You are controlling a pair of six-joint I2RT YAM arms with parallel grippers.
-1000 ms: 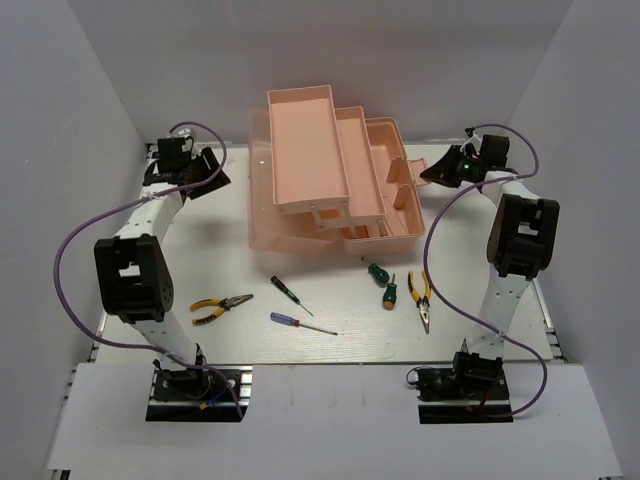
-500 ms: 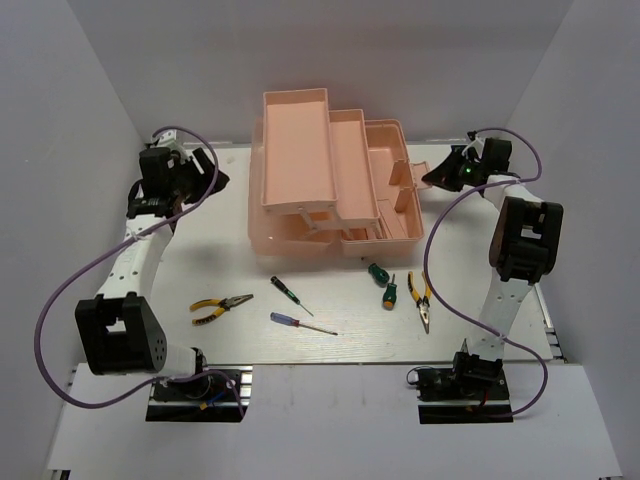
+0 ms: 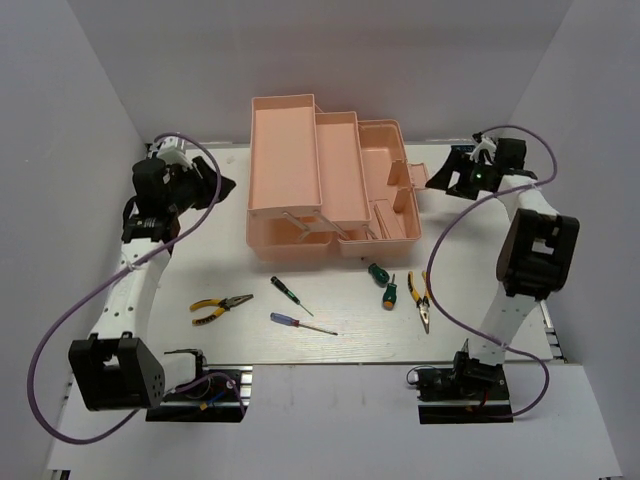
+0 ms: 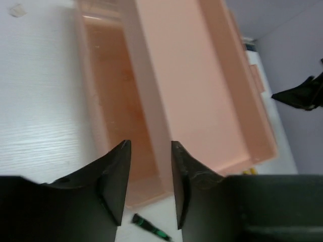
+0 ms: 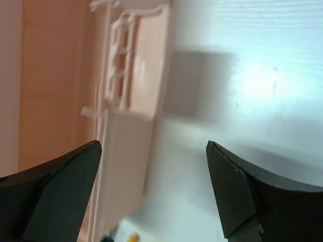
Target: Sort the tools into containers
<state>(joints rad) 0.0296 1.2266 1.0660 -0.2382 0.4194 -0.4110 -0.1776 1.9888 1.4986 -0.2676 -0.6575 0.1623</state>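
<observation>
Sorting not started - all six tools lie on the table, none in the toolbox.

- Toolbox sits at 12 o'clock on the table in the top view, tiered trays folded out, every compartment that shows is bare.
- Tools are in a loose row on its 6 o'clock side, apart from the box: left pliers toward 8 o'clock, thin black-green screwdriver and blue-red screwdriver near 6, two stubby green screwdrivers close together toward 5, right pliers just beside them at 4.
- Left gripper hangs at the box's 9 o'clock side, off the table; jaws parted only a little, nothing between them. Its wrist view looks down the open trays.
- Right gripper is at the box's 3 o'clock side by the lid handle; jaws spread wide, empty, not touching the box.

Left to do, as judged: six picks and six placements, the whole job.

Writing - no brand, label or text readable on box, tools or arms in any view.
</observation>
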